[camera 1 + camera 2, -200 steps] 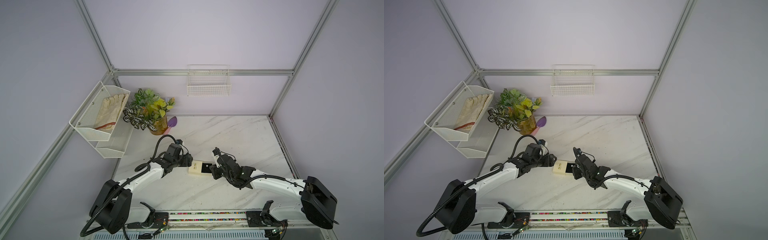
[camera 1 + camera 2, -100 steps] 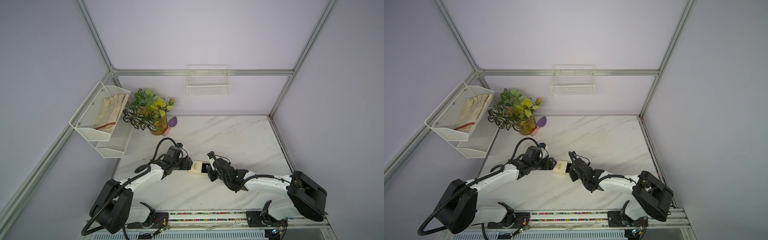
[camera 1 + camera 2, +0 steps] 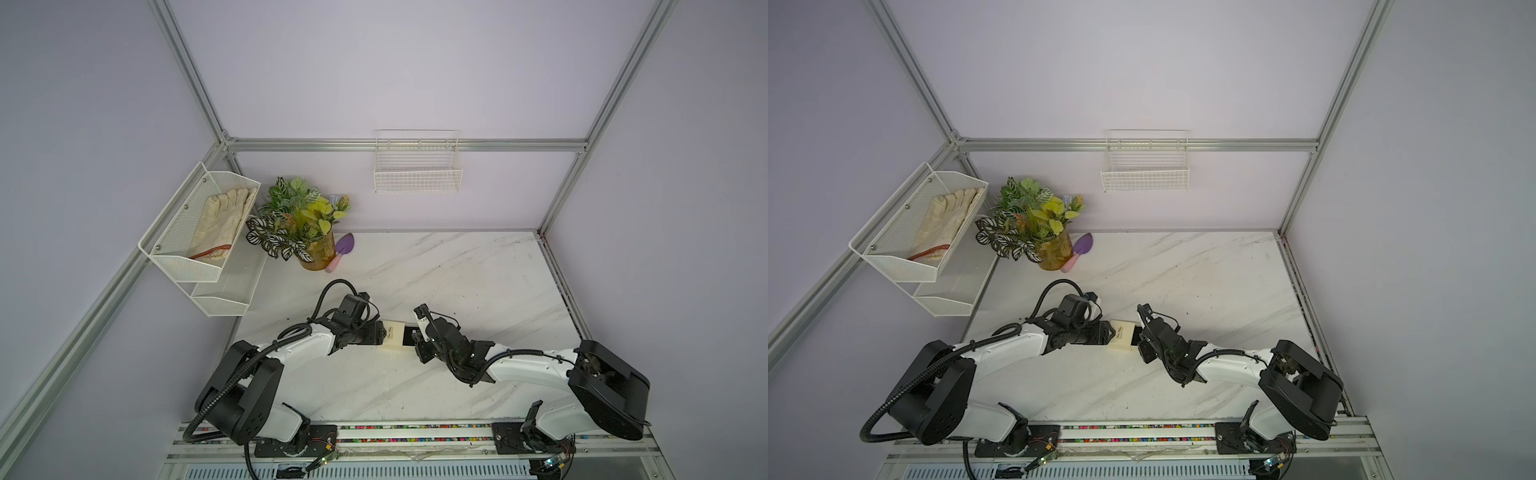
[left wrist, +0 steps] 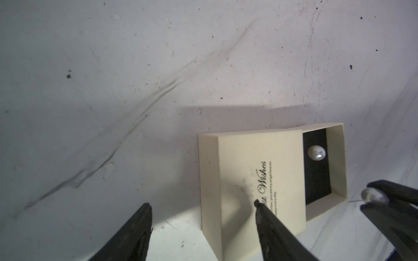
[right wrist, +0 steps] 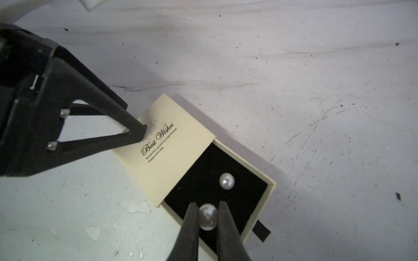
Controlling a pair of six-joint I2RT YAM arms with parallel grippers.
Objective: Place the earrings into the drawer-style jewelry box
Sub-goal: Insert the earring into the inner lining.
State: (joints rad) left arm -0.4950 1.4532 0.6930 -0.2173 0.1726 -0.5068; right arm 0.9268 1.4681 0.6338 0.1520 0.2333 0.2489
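Two thin fingers of the right claw [image 5: 207,211] are clamped on one earring [image 5: 208,217], holding it just over the black lining of the tray [image 5: 248,189]. The second earring [image 5: 226,181] lies loose on that lining, near the held one but apart. The tray stands pulled out of the box [image 5: 172,149], with its tab [image 5: 261,231] sticking out. The left claw [image 4: 201,204] is spread wide. One fingertip [image 4: 257,203] is at the lid, and contact is unclear. In a top view the box [image 3: 392,336] lies mid-table [image 3: 478,282], with the left claw at its 9 o'clock and the right claw at 3.
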